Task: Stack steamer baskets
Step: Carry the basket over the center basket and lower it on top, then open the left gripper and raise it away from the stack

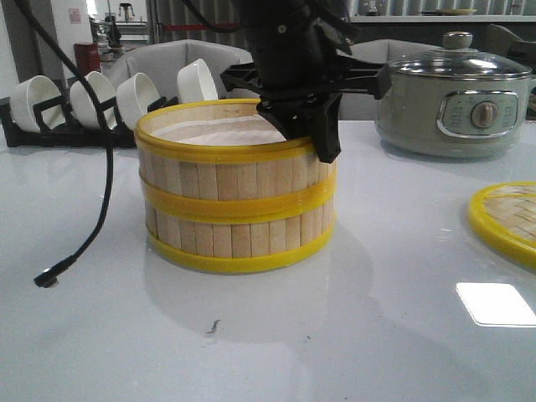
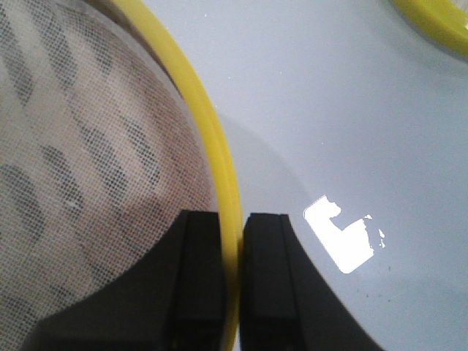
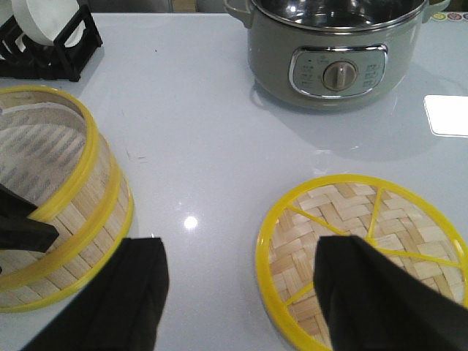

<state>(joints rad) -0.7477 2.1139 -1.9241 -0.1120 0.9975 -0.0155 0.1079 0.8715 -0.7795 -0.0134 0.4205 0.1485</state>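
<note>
Already the steamer baskets (image 1: pixel 237 188) stand stacked; my left gripper (image 2: pixel 232 241) pinches the upper rim. Release appears next. Right gripper (image 3: pixel 238 292) hangs open.

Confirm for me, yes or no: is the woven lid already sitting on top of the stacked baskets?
No, the woven lid lies flat on the table, apart from the steamer baskets.

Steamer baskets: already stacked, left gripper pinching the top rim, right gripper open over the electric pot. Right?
One slip: the right gripper is open over the woven bamboo lid, not the electric pot, which stands farther back, as the right wrist view shows. The rest holds: the steamer baskets are stacked, and the left gripper pinches the top rim.
</note>
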